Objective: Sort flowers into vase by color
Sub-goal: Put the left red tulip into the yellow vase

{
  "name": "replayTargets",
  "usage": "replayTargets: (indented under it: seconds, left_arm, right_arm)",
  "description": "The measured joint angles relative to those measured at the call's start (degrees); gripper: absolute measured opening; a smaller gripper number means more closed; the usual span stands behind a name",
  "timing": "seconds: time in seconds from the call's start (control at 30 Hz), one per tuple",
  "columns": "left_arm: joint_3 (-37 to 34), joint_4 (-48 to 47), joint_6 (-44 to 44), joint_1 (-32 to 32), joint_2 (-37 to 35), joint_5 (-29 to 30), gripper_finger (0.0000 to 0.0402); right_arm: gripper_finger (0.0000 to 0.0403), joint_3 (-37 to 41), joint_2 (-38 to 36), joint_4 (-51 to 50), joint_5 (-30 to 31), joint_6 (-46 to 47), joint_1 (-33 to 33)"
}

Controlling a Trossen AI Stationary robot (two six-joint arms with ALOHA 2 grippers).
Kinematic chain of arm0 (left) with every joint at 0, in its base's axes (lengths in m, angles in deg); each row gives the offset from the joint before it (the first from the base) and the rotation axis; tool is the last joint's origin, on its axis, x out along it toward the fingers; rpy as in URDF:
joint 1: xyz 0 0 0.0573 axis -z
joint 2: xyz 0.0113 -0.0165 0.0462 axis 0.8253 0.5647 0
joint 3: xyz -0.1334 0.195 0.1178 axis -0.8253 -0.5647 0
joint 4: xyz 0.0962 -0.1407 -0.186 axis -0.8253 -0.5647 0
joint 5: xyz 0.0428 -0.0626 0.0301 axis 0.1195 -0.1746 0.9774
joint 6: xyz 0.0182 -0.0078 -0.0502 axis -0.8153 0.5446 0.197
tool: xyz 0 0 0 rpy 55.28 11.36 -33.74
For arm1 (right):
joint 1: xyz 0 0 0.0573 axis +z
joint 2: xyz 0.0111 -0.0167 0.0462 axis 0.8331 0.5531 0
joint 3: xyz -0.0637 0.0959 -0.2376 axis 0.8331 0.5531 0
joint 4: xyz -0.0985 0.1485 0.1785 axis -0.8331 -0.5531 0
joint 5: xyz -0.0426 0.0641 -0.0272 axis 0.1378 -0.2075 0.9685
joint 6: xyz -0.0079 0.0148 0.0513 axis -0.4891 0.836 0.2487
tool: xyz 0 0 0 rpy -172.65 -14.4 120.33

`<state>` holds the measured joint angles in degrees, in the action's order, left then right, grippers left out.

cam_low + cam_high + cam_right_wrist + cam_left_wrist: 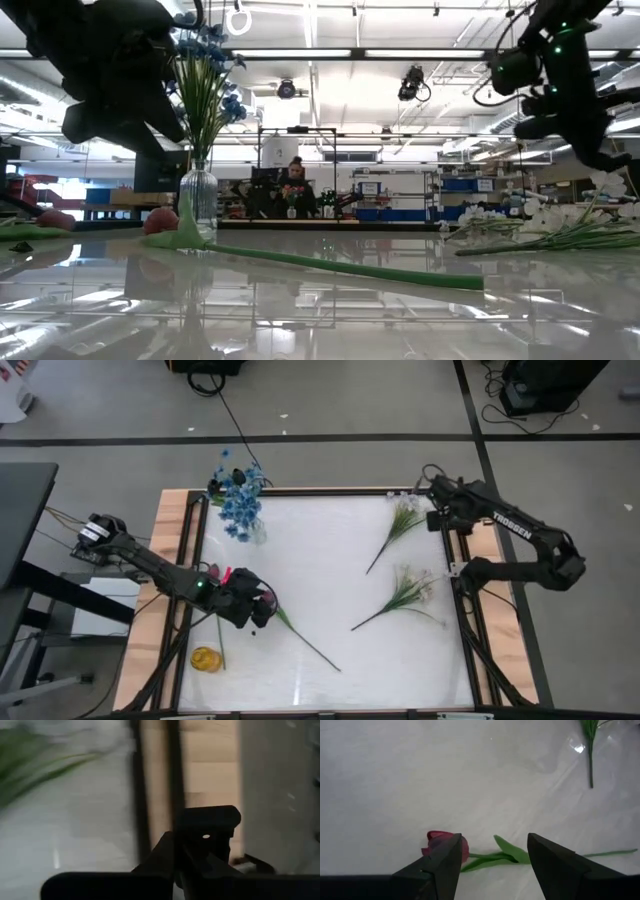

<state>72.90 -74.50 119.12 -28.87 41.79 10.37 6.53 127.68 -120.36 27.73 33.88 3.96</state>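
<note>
Counter (330, 575) glossy white, pale wood edges. Blue flowers (240, 500) in clear vase (197, 200). Tulip bud (445, 845) red-magenta, stem and leaf green. White sprays (410, 588) on green stems (pale blooms). Arms dark. Small yellow object (206, 658) near corner.

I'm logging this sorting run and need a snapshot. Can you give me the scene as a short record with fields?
left gripper: open, low over the tulip's stem
tulip: red bud, lying on the table, not gripped
right gripper: shut, at the table's far right corner, holding nothing
vase: clear glass, holds blue flowers
white flowers: two sprays lying on the table's right side
table: white top
</note>
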Motion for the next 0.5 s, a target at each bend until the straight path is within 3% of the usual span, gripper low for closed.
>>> replayTargets:
  seconds: [0.17,0.5]
  left_arm:
    - [0.0,0.0,0.0,0.5,0.0,-0.2,0.0229]
    - [0.0,-0.1,0.9,0.5,0.0,-1.0,0.0229]
  right_arm:
    - [0.0066,0.0,0.1,-4.1,2.6,-2.9,-5.3]
    - [0.0232,0.0,-0.2,-4.7,-1.4,-6.0,-8.5]
